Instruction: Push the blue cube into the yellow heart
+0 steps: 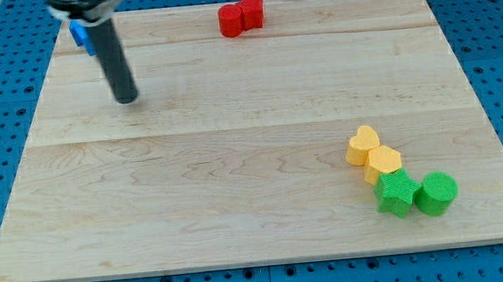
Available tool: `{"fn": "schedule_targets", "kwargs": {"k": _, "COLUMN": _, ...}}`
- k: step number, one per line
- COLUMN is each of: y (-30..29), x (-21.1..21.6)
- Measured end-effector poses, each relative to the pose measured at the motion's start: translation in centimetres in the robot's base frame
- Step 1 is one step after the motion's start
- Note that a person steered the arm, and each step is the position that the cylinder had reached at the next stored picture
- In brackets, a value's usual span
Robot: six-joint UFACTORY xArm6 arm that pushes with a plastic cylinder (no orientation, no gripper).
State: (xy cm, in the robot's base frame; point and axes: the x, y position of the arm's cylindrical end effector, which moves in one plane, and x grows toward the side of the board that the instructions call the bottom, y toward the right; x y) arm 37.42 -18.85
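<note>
The blue cube (82,35) sits near the board's top left corner, mostly hidden behind my rod. My tip (126,99) rests on the board just below and to the right of the blue cube, apart from it. The yellow heart (361,144) lies at the lower right, touching a yellow hexagonal block (382,162) just below it.
Two red blocks (241,16) sit together at the top edge, middle. A green star-shaped block (395,192) and a green cylinder (436,192) lie below the yellow blocks at the lower right. The wooden board (237,179) rests on a blue pegboard table.
</note>
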Motion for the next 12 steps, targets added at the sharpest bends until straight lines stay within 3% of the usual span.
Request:
{"fn": "schedule_targets", "kwargs": {"k": 1, "y": -6.8, "x": -3.0}}
{"fn": "schedule_targets", "kwargs": {"k": 2, "y": -11.6, "x": -9.4}}
{"fn": "schedule_targets", "kwargs": {"k": 3, "y": -11.5, "x": -11.1}}
{"fn": "schedule_targets", "kwargs": {"k": 4, "y": -9.6, "x": -16.2}}
{"fn": "schedule_targets", "kwargs": {"k": 5, "y": -11.2, "x": -18.2}}
{"fn": "schedule_targets", "kwargs": {"k": 9, "y": 2.5, "x": -8.4}}
{"fn": "schedule_targets", "kwargs": {"k": 10, "y": 1.8, "x": -4.0}}
{"fn": "schedule_targets", "kwargs": {"k": 11, "y": -0.9, "x": -5.7}}
{"fn": "schedule_targets", "kwargs": {"k": 12, "y": -5.4, "x": -10.1}}
